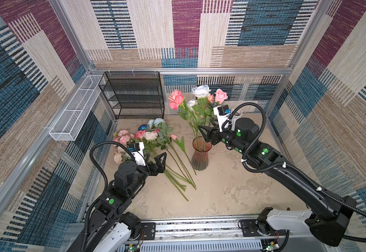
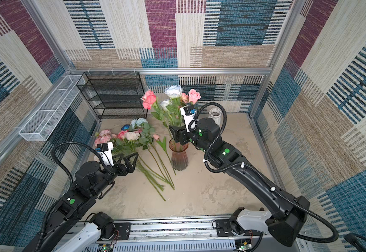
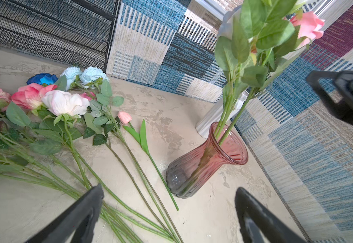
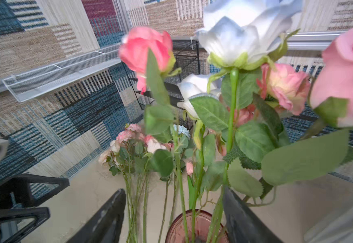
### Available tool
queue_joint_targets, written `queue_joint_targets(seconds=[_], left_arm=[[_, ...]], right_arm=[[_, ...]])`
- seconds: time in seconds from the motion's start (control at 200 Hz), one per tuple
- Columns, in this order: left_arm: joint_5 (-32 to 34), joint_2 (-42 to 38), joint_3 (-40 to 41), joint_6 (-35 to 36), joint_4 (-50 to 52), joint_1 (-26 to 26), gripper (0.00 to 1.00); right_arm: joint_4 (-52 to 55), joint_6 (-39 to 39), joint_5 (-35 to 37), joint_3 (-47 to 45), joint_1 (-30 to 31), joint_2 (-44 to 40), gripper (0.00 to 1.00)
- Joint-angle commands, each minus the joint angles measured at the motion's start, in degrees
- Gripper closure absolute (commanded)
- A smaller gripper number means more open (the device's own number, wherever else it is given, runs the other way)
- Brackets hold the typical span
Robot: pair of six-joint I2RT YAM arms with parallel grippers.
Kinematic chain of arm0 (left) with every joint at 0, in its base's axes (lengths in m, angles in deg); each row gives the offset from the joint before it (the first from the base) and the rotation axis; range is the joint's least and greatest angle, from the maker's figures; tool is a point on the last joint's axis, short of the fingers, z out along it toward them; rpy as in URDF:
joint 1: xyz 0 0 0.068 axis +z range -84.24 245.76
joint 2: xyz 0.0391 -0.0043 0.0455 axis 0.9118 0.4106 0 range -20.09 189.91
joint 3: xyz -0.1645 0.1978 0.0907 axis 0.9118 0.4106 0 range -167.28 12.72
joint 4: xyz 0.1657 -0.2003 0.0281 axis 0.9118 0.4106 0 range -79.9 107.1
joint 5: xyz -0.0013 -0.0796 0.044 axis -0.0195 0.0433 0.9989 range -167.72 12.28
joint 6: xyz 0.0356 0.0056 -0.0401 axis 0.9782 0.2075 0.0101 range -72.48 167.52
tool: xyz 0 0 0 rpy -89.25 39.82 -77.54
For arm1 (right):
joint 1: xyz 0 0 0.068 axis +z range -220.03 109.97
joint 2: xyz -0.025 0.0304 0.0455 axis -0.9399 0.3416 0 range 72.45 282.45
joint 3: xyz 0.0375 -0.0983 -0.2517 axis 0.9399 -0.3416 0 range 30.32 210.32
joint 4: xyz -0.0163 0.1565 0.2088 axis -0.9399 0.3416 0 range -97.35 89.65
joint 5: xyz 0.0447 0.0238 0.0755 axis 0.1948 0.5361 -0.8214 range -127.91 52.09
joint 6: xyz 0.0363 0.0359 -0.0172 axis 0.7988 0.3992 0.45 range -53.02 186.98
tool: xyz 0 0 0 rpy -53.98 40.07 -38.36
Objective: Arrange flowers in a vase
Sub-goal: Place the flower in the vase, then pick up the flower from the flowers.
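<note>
step in hand, as we judge it: release of a stem into the vase (image 1: 200, 160). the right fingers (image 1: 207, 133) hang just above its rim, parted, with the stems of the standing flowers (image 1: 200, 91) between them. in the right wrist view nothing looks pinched. the left fingers (image 1: 160, 163) hover wide apart over the lower stems of the loose flowers (image 3: 66, 103), holding nothing. where the flowers are: some upright in the vase, the rest fanned on the bench (image 1: 232, 185) just beside it, heads toward the back wall. count in the vase: five heads that we can make out, namely two pink, two pale white-blue and one peach-pink. stems at the rim look like three or four; we cannot tell which. count on the bench: one short pink tulip (image 1: 174, 136), nearest the vase and apart from the bundle; one deep blue head (image 1: 142, 127); two pale blue, one strong pink, one cream; plus a clump of small pink and peach heads too tangled to number. also one white ribbed pot (image 2: 215, 115) behind the right arm, one black mesh rack (image 1: 134, 96) and one white wire basket (image 1: 75, 113). next move, we think: the right arm lifts clear without snagging leaves. the left fingers drop across a single stem, and where stems cross they need care to take only one.
</note>
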Motion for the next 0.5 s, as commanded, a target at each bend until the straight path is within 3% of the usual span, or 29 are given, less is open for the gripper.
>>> queue_joint_targets(seconds=[0.0, 0.08, 0.175, 0.331, 0.496], left_arm=[[1.86, 3.01, -1.97, -2.04, 1.51, 0.57, 0.03], [2.35, 6.95, -3.45, -2.84, 3.57, 2.07, 0.10], [-1.93, 11.56, -2.95, -5.20, 2.05, 5.51, 0.19], [-9.43, 19.22, 1.72, -10.59, -6.20, 12.27, 0.34], [-10.36, 30.94, 3.59, -12.42, -14.74, 15.81, 0.46]], right_arm=[[-4.50, 2.60, -3.22, -2.78, 0.07, -3.92, 0.24], [-6.51, 3.81, -4.44, -5.96, 0.07, -7.28, 0.25], [-7.82, 4.45, -5.51, -8.82, 0.05, -10.22, 0.27], [-6.72, 5.86, -5.84, -10.88, 0.07, -12.60, 0.32], [-6.54, 6.77, -5.97, -12.44, 0.07, -14.23, 0.37]])
